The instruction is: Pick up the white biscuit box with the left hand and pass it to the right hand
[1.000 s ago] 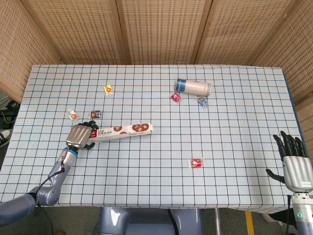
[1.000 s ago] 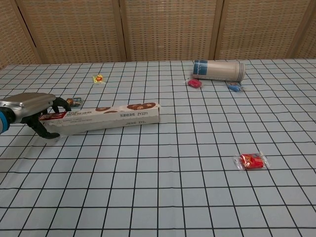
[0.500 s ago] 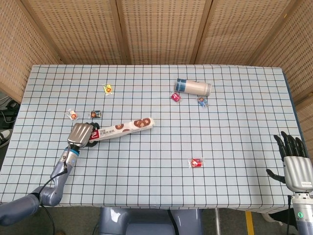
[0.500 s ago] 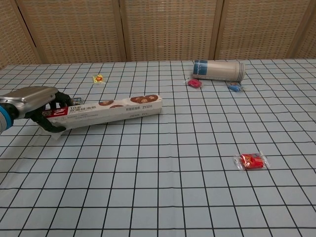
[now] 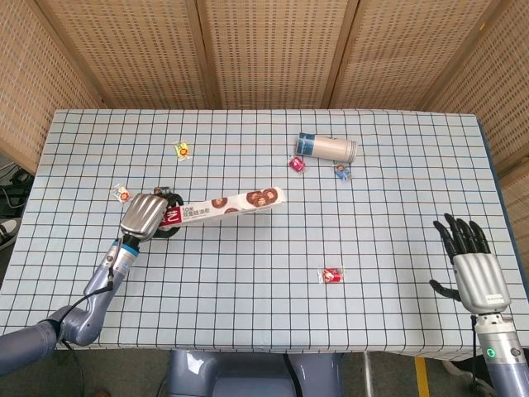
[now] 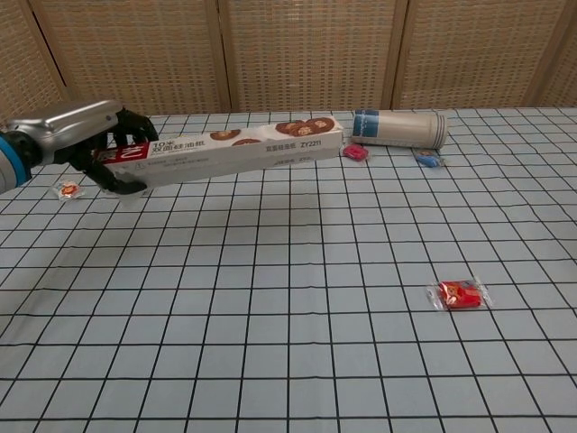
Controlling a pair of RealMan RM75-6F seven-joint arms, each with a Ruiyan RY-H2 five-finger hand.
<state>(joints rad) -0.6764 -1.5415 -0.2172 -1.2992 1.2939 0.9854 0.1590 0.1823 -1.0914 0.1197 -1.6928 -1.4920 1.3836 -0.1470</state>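
Biscuit box (image 5: 230,205) now higher in left hand (image 5: 142,217), off table.

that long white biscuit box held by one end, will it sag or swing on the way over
Probably stiff: the white biscuit box stays straight though the left hand grips only its left end. It seems light, held out level that way. Being long and gripped off-centre, it may swing or twist in the hand. The right hand waits open at the right table edge.

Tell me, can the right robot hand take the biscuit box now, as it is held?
Probably not yet. The right robot hand is open near the table's right edge, while the biscuit box, gripped by the left robot hand, is lifted far to the left.
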